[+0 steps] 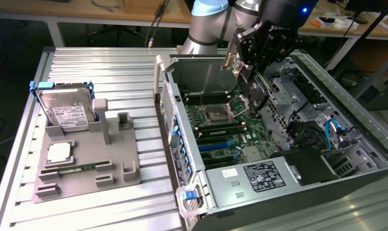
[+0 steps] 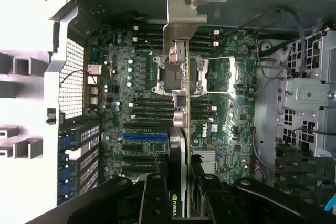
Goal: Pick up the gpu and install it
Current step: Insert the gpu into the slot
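Note:
The gpu (image 1: pixel 251 89) is a thin green card with a silver end bracket (image 2: pixel 182 20). It hangs edge-down over the open computer case (image 1: pixel 181 144), above the motherboard (image 1: pixel 213 127). My gripper (image 1: pixel 253 65) is shut on the card's upper part, its black fingers (image 2: pixel 157 187) pressing both faces. In the wrist view the gpu (image 2: pixel 181 114) appears edge-on, running across the CPU socket (image 2: pixel 197 74) with its bracket toward the top of the picture. The blue expansion slots (image 2: pixel 144 136) lie to one side of the card. The card is above the board, not seated in it.
A grey fixture (image 1: pixel 117 163) on the slatted metal table (image 1: pixel 104 67) holds a silver hard drive in a blue frame (image 1: pixel 64 108), a CPU chip (image 1: pixel 59 151) and a memory stick (image 1: pixel 75 168). Inside the case are the power supply (image 1: pixel 258 175), drive cages (image 1: pixel 290 91) and cables (image 1: pixel 332 132).

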